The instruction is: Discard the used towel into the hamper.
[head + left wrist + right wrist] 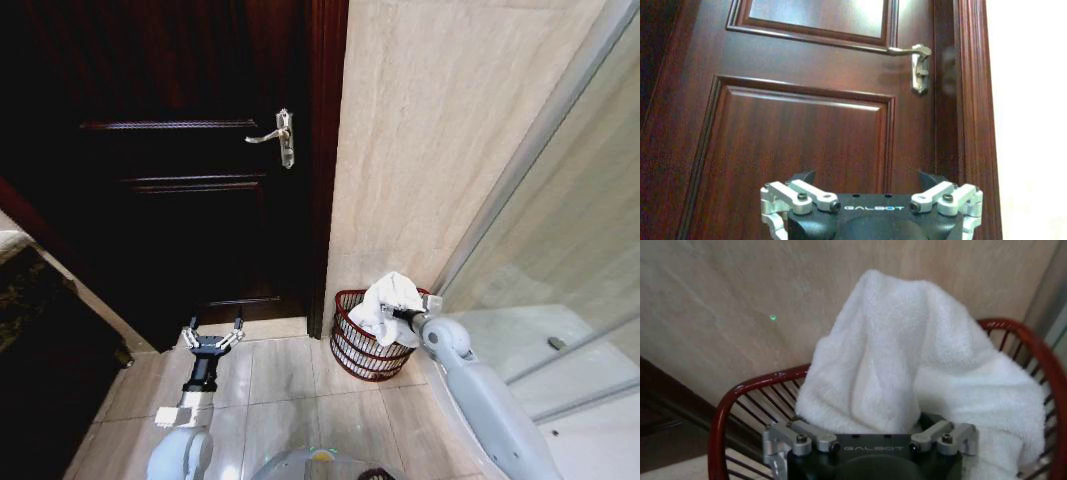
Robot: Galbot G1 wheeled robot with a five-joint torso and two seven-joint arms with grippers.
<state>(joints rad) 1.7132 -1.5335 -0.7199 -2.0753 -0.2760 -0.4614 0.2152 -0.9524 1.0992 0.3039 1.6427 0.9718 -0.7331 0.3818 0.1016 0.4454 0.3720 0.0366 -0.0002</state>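
One towel (388, 300), white, bunched over the rim of one hamper (352, 352), which sits on the floor against the tile wall at about 1 o'clock from the robot. Right gripper (403, 315) is over the hamper, fingers starting to close around the towel. Left gripper (212, 339) idle at 11 o'clock, fingers spread, facing one door (180, 150).

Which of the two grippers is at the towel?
The right gripper, buried in the white towel above the hamper. The left gripper hangs open before the door.
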